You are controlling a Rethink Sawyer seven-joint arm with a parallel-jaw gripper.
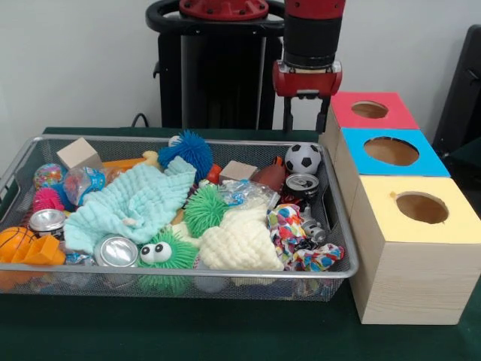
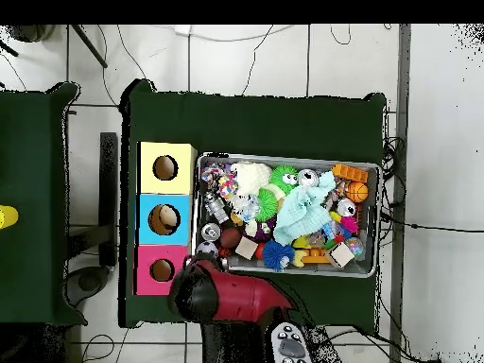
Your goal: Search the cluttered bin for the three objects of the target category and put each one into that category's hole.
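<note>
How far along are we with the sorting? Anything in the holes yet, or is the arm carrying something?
Nothing looks done: no toy shows through the pink box, blue box or yellow box holes, though their depths are hidden. The bin is still packed: soccer ball, cans, cloths, spiky balls. The gripper hangs above the bin's far corner beside the pink box, with nothing visibly in it. All three picks appear to remain.

Pincer open; basketball cut off at left edge.
</note>
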